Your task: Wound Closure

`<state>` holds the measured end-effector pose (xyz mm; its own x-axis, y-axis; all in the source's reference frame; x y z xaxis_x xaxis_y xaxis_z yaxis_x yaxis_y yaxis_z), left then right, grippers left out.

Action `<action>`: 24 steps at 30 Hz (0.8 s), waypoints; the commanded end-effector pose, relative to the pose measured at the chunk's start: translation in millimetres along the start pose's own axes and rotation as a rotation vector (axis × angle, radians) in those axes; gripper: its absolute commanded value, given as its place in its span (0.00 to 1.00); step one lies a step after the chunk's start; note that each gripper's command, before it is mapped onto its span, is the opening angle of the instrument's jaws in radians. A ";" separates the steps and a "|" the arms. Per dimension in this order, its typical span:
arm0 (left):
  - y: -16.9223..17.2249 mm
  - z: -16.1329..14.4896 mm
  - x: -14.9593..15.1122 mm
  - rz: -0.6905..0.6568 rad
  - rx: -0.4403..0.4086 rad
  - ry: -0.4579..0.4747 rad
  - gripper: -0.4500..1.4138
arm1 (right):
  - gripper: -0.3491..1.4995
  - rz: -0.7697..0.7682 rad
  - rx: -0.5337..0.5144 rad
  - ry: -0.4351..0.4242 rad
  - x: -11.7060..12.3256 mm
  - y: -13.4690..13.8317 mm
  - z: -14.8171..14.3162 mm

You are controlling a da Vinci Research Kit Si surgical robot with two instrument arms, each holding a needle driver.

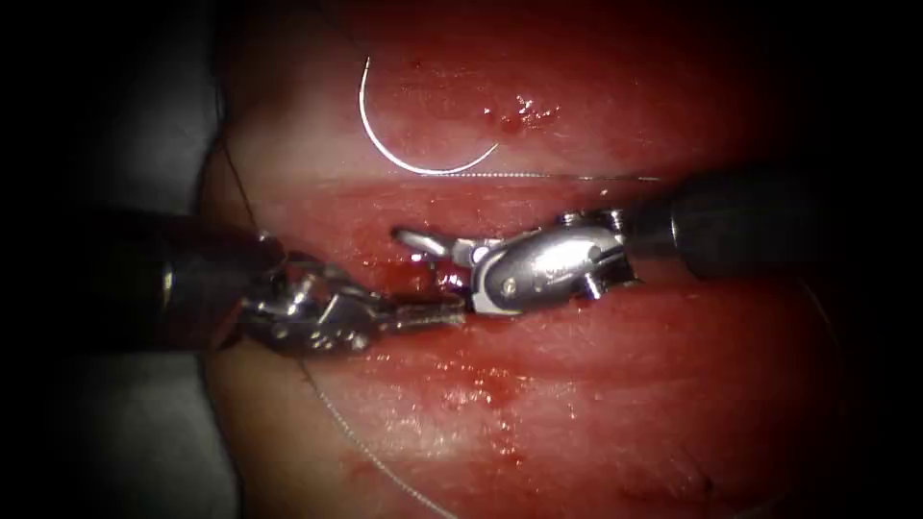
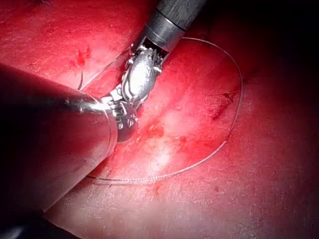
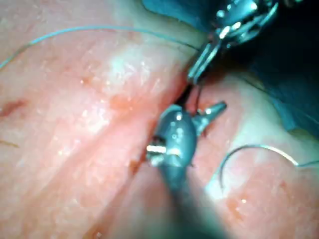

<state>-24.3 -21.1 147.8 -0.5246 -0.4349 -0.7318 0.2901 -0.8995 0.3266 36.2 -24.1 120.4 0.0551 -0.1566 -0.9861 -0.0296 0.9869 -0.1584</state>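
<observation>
My right tool [image 1: 428, 255] is open, empty, at the cut [image 1: 413, 274]; my left tool [image 1: 437, 312] looks shut, contents unclear. Needle [image 1: 413, 144] parked free on far tissue [image 1: 596, 384], out of the way.

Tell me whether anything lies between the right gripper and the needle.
Nothing visible but a thread does. The needle lies free on the tissue, held by neither tool; only bare tissue and a strand of thread separate it from the open right gripper.

Two dark shafts [image 1: 750, 226] end in shiny silver wristed tools [image 1: 538, 274] with small screws.
</observation>
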 end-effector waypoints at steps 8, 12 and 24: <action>0.8 0.9 0.3 -0.019 -0.003 0.003 0.00 | 0.79 -0.014 0.023 0.036 1.3 -1.3 3.5; 0.9 0.9 0.4 -0.019 -0.004 0.004 0.00 | 0.79 -0.017 0.022 0.035 1.2 -1.7 3.9; 1.1 1.3 0.6 -0.015 -0.003 0.005 0.00 | 0.00 -0.046 0.060 0.023 0.7 -2.0 3.0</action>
<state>-24.8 -21.5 148.0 -0.5258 -0.4235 -0.7377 0.2839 -0.9049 0.3171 38.7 -25.3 119.9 0.0446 -0.2154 -0.9755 0.0331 0.9763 -0.2141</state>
